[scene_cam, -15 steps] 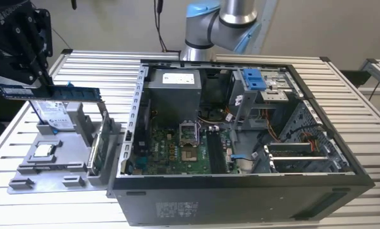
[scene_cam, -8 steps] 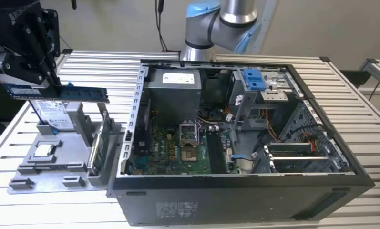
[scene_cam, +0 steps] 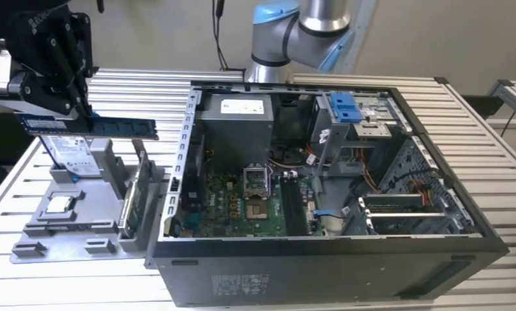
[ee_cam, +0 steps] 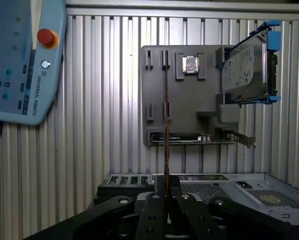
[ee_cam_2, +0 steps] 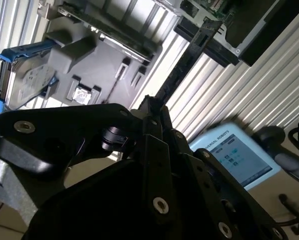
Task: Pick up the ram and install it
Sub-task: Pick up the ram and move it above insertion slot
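The ram (scene_cam: 120,127) hung level in the air at the exterior view's left, above the drive (scene_cam: 72,155) and the grey tray (scene_cam: 68,223), and well apart from the open case (scene_cam: 327,272). The gripper (scene_cam: 83,114) was clamped on it, pads against its two flat faces, near mid-length as far as that view let me judge. In the first wrist view the ram (ee_cam: 166,115) ran out from the fingers (ee_cam: 152,212) edge-on, a thin dark line; in the second wrist view it (ee_cam_2: 182,62) showed as a narrow strip.

I judged it light and stiff, but card-thin and fragile. Twisting or a knock on an end could crack it, and the contact edge should stay untouched. A central hold on the flat faces suited it, since an off-centre grip might let it pivot between the pads.
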Robot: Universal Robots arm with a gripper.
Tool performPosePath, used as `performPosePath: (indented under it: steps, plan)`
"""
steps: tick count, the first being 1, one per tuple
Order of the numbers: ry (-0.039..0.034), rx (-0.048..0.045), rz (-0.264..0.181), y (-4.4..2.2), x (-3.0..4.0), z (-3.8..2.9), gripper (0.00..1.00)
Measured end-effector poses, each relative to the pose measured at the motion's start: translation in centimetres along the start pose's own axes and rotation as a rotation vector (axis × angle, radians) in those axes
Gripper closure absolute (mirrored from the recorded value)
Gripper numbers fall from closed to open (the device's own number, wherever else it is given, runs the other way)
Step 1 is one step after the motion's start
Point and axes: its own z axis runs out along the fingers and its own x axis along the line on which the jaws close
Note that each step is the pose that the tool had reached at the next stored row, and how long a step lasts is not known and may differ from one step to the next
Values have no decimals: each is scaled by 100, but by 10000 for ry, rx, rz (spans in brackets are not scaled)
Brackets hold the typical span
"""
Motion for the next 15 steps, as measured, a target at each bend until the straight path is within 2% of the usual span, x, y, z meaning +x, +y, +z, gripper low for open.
performPosePath:
  steps: [9,15]
  plan:
    - [0,0,-1,-246,-3,-8,86]
    - [1,-1,-28,-352,-4,-11,86]
